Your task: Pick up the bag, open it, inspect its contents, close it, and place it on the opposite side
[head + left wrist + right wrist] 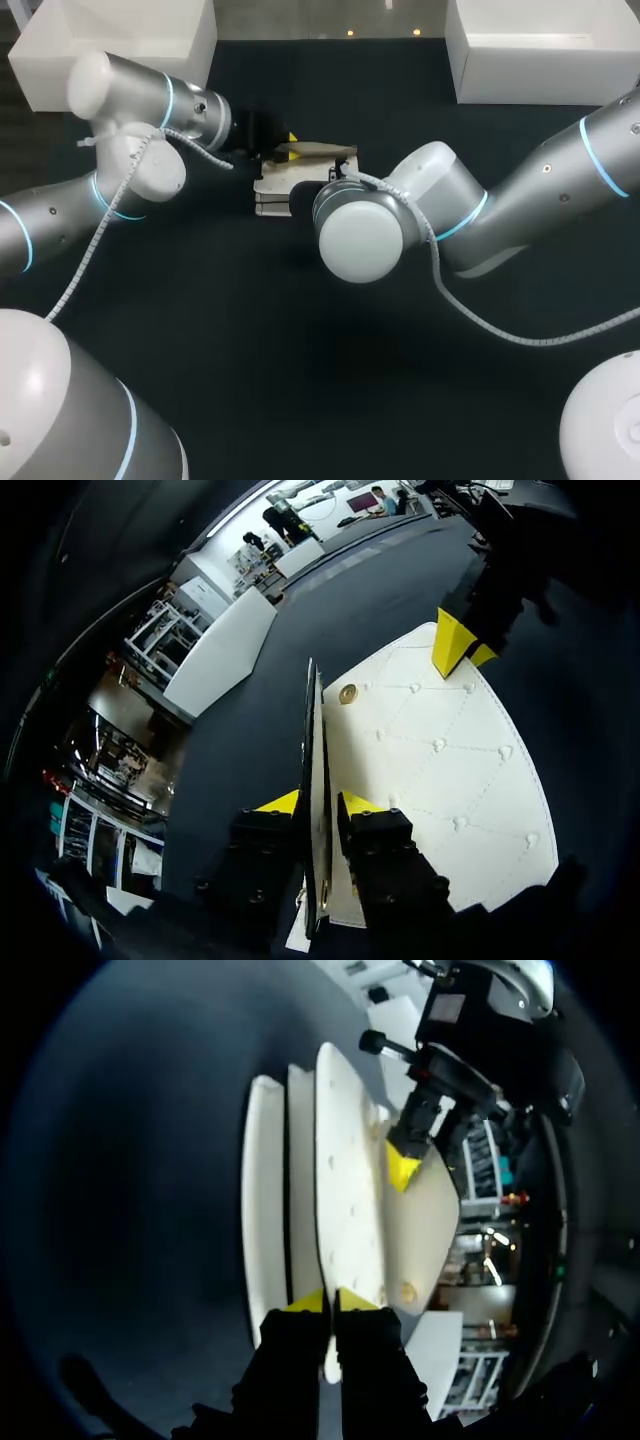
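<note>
Left wrist: left end effector (318,805) narrow, both yellow tips pressed from either side on a thin panel of the bag (440,770), so it's holding the bag. Panel seen edge-on, runs straight ahead btw the fingers. Just beside the panel a white quilted face of the bag spreads out, w/ a round brass snap (347,693) close to the panel. Right end effector (466,652) at the far edge of that quilted face, yellow tips on its rim. Dark table (250,730) beyond the bag.

Right wrist: right end effector (330,1305) almost fully closed, tips pinching the edge of one white layer of the bag (350,1190), so also holding it. Two more white layers just beside that one, parallel, edge-on. Left end effector (402,1165) ahead at the bag's far side, yellow tip against the quilted face.

Head: bag (278,188) over the mid-far part of the table (300,350), btw the two arms. Can't tell if it rests on the table or hangs off it. Left arm (150,110) in from the left, its end effector (288,142) at the bag's far-left edge, both yellow tips showing. Right arm (520,190) in from the right. Its wrist covers the bag's right part and hides its own fingers. White bins (120,40) at the two far corners, well apart from the bag.
</note>
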`<action>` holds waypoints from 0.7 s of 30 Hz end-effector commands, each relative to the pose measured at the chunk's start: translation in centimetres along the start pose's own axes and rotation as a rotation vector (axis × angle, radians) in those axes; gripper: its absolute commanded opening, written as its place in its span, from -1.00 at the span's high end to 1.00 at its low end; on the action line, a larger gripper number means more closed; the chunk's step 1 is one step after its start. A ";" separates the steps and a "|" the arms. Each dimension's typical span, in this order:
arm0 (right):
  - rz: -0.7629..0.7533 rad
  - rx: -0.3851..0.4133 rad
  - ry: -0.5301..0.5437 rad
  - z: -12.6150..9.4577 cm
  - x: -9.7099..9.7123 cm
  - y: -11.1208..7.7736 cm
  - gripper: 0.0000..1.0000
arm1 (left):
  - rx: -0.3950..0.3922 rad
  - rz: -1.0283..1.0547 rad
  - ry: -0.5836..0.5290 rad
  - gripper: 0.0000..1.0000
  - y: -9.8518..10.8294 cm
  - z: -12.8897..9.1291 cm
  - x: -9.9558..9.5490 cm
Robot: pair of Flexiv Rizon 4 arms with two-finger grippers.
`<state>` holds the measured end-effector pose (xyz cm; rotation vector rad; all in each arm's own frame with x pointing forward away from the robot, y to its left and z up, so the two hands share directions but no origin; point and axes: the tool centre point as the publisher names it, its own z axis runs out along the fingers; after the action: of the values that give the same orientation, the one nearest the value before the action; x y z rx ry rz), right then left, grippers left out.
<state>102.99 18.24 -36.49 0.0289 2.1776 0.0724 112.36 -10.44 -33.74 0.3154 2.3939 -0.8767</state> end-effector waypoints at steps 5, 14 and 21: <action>0.001 -0.004 -0.008 0.2 0.2 0.0 1.00 | -0.015 -0.029 0.029 0.38 0.2 -1.5 -2.1; 0.001 -0.004 -0.008 0.2 0.2 0.0 1.00 | -0.025 -0.019 0.034 1.00 0.2 -1.3 -2.3; 0.001 -0.004 -0.008 0.2 0.2 0.0 1.00 | -0.014 0.035 -0.005 1.00 0.0 -1.7 -0.2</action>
<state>103.09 18.27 -36.55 0.0289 2.1772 0.0723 113.09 -9.62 -31.84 0.3554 2.4264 -0.8297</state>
